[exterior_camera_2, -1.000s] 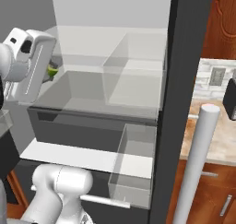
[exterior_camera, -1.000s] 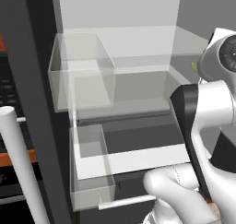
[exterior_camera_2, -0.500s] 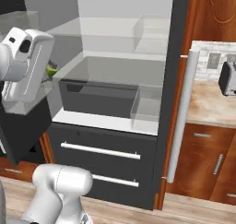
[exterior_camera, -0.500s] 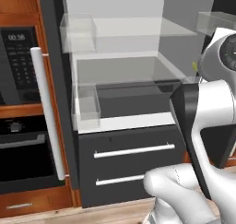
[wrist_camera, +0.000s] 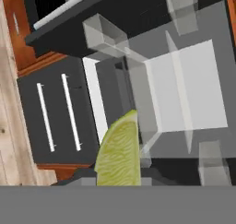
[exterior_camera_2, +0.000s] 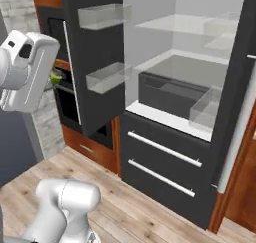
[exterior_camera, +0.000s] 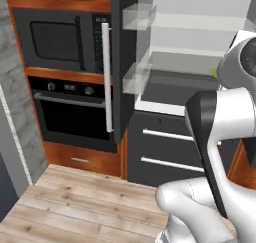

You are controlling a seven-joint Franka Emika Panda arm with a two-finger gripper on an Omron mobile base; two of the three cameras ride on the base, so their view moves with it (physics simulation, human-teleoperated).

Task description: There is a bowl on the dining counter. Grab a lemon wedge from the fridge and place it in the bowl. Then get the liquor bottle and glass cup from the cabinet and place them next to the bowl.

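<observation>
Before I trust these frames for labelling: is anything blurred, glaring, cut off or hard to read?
Left base view: soft, the arm hides the fridge's right side. Right base view: clear bins faint but readable, no glare. Hand view: rolled sideways, the lemon wedge is cut off at the bottom, the fingertips unreadable.

You see the fridge (exterior_camera: 150, 77) with its left door open beside the black wall oven (exterior_camera: 70, 102); two drawer handles (exterior_camera: 165, 148) show below.
</observation>
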